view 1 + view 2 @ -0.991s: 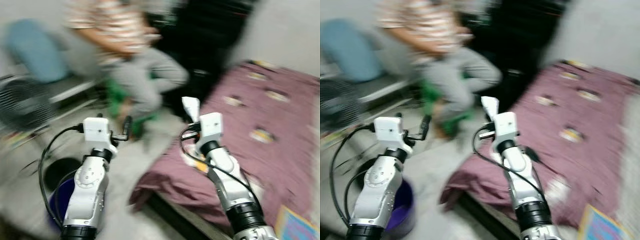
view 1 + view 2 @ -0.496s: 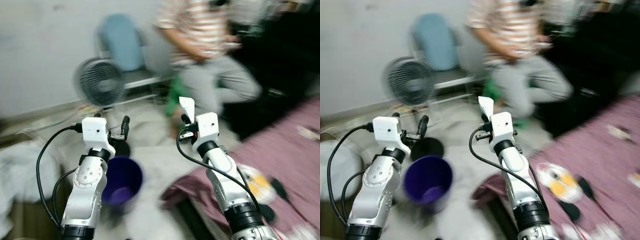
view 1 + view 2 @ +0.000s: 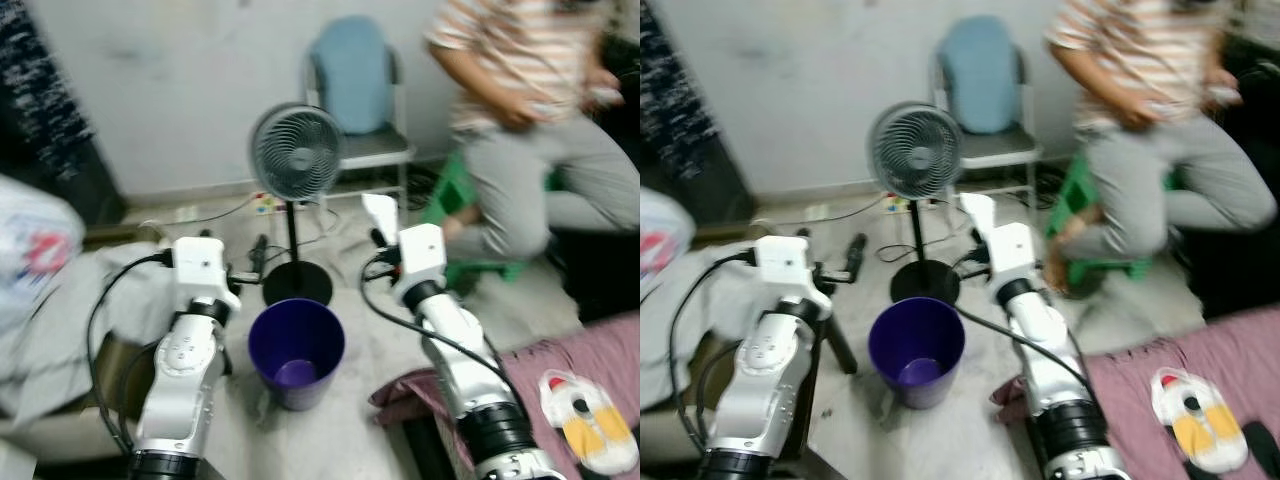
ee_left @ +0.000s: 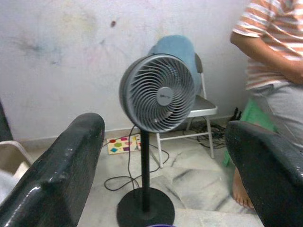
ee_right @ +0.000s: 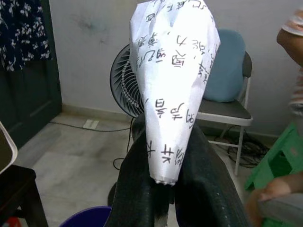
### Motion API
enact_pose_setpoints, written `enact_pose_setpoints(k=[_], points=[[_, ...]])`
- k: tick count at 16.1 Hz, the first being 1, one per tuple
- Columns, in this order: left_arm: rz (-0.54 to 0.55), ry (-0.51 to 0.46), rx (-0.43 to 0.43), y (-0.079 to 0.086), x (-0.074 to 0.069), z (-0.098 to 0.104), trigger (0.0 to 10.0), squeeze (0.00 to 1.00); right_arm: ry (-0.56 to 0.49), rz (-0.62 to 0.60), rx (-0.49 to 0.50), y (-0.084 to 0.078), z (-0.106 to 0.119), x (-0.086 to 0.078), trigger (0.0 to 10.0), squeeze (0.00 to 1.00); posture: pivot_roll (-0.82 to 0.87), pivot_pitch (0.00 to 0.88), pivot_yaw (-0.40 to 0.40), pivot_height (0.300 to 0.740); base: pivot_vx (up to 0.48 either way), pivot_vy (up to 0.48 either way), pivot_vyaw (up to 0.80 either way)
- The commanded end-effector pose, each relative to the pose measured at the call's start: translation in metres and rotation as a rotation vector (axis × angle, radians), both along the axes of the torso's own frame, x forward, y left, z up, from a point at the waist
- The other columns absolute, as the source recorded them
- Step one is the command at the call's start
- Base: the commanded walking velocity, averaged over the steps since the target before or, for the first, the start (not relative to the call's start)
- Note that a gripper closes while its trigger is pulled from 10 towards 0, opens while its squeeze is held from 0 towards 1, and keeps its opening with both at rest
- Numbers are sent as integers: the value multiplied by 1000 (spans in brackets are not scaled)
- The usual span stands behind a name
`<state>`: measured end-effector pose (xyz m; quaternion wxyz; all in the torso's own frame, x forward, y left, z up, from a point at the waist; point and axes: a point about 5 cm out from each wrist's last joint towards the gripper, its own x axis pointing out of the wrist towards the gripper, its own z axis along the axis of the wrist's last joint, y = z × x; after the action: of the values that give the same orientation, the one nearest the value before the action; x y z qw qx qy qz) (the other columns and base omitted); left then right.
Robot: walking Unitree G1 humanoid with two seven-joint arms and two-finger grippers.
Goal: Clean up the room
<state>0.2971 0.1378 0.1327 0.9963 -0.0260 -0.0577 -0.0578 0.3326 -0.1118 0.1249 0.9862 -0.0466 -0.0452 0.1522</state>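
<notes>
The view has swung left from the bed: the purple bin (image 3: 296, 350) now sits near, between both arms. The right gripper (image 5: 163, 156) clenches a printed paper wrapper (image 5: 175, 85), ready to drop; the left gripper (image 4: 163, 184) is released.

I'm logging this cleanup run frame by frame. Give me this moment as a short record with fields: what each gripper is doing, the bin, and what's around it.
right gripper: shut on white printed wrapper, raised to the right of the bin
left gripper: open, holds nothing, aimed toward the fan
purple bin: upright on the floor between the arms
fan: standing just behind the bin
chair: blue-backed, against the wall
person: seated at right, striped shirt
bed: maroon cover, lower right
</notes>
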Motion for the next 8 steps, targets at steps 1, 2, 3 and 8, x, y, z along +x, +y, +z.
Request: enact_pose_setpoints(k=[1, 2, 3, 8], points=[[15, -5, 11, 7, 1, 2, 10000, 0, -12, 20, 12, 9, 4, 1, 10000, 0, -25, 0, -22, 740, 0, 0, 800], [17, -5, 9, 7, 1, 2, 10000, 0, -15, 22, 6, 9, 4, 1, 10000, 0, -26, 0, -21, 740, 0, 0, 800], [17, -6, 8, 7, 1, 2, 10000, 0, -16, 23, 5, 10, 4, 1, 10000, 0, -26, 0, -22, 740, 0, 0, 800], [-1, -13, -9, 7, 1, 2, 10000, 0, -11, 12, 13, 9, 4, 2, 10000, 0, -27, 0, -21, 740, 0, 0, 256]])
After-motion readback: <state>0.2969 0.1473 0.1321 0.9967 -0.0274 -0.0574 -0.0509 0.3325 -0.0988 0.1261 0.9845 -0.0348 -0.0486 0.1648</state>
